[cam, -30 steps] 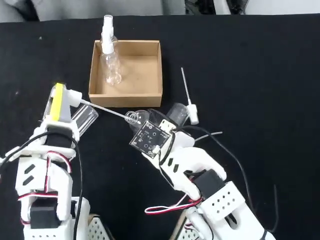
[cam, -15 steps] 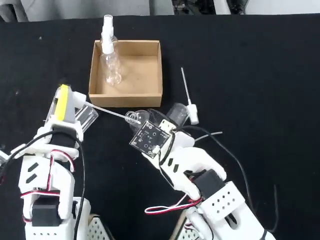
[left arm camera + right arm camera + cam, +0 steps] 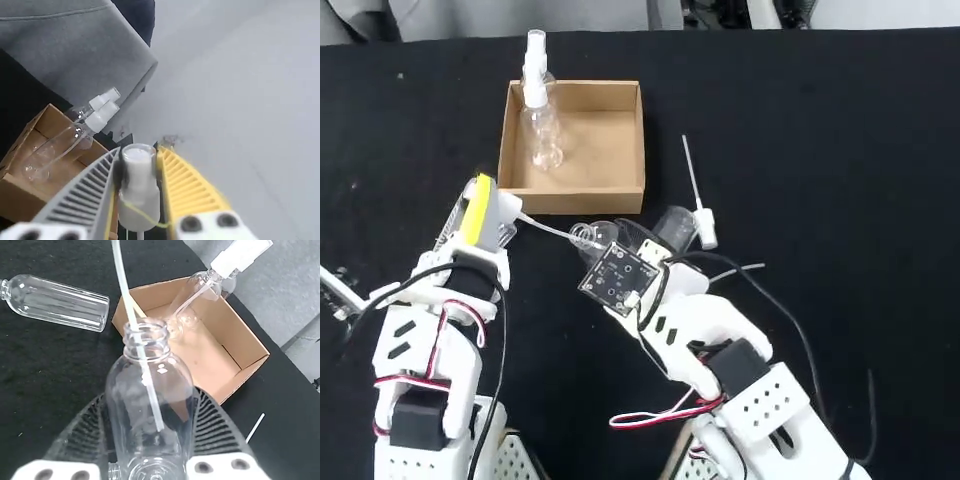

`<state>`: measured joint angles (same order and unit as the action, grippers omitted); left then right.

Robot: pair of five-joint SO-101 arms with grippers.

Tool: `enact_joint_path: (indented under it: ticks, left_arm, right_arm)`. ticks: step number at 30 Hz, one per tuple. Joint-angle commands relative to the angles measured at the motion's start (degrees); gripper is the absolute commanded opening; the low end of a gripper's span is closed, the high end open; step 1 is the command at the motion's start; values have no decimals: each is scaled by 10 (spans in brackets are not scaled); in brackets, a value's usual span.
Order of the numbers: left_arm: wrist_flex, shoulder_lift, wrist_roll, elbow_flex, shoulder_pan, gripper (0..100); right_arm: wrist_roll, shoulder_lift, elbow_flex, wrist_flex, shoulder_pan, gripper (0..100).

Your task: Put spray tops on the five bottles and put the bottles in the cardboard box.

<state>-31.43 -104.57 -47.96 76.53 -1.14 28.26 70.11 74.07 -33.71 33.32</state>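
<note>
The clear bottle (image 3: 150,390) sits clamped between the two fingers of the right gripper (image 3: 150,430), lying low over the black table (image 3: 840,130), just in front of the cardboard box (image 3: 570,200), with its open neck turned toward the left arm. A thin dip tube (image 3: 131,315) runs in through that neck and ends inside the bottle. The tube belongs to a white spray top (image 3: 136,190), which the left gripper (image 3: 136,155) pinches between its grey and yellow fingers. The spray top itself is apart from the bottle's neck, off to the left of it in the high view.

In the box a capped bottle (image 3: 538,120) leans against the far left corner, its spray head poking over the rim. The left wrist view shows two white heads there, so a second capped bottle may lie with it.

An uncapped bottle (image 3: 55,302) lies on its side on the table near the box. Another bare bottle (image 3: 675,228) lies just beside the right gripper, and a loose spray top (image 3: 706,228) rests next to it, its tube pointing away from the arms.
</note>
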Motion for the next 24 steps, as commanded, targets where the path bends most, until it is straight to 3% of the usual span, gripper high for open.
enact_joint_path:
  ticks: [1,16,24]
  left_arm:
    - [3,0,5,-2,-5,28]
    - [4,1,47,20,-56,28]
    - [3,2,79,41,-145,28]
  right_arm:
    - [3,9,-4,19,10,46]
    - [3,11,-4,19,10,46]
    - [3,12,-5,19,8,46]
